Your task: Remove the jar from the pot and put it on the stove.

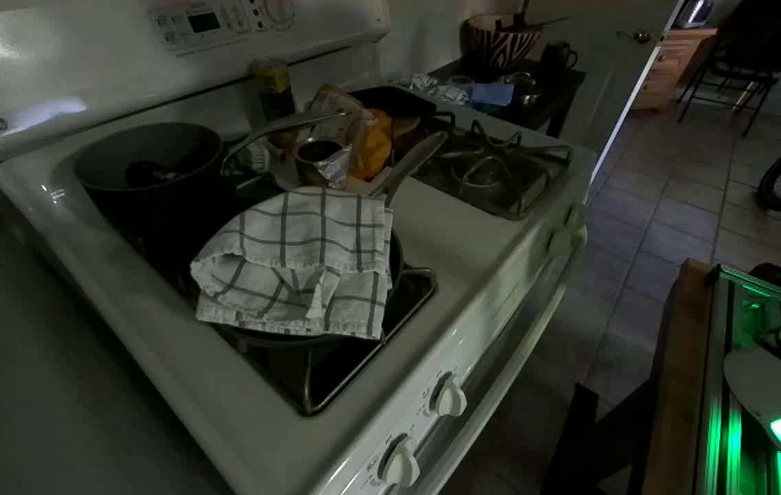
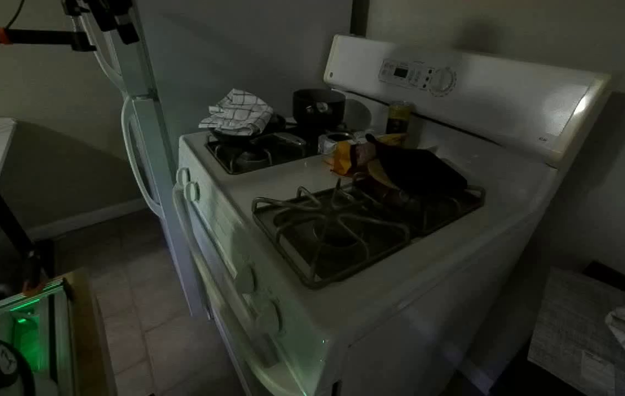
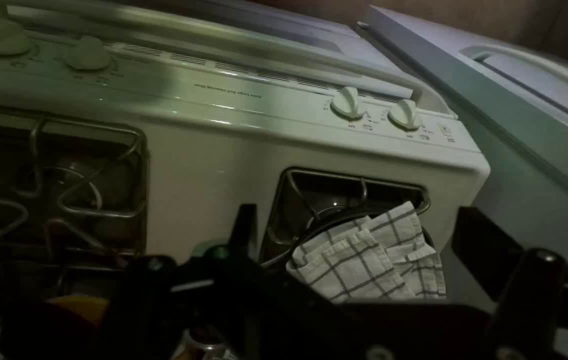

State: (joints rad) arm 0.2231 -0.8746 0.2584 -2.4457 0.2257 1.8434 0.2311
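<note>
Jar [image 2: 399, 117], part yellow, stands upright on the stove [image 2: 499, 170], near its back panel [image 2: 510, 99]. My claw [image 3: 356, 225] is released — spread wide, a checked towel [image 3: 359, 267] showing through its gap.

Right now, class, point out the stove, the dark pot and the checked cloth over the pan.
Stove [image 1: 459, 230]: in an exterior view, on its bare white top.
Dark pot [image 2: 317, 114]: in an exterior view, on its outer wall.
Checked cloth [image 3: 369, 262]: in the wrist view, on its folded middle.
</note>
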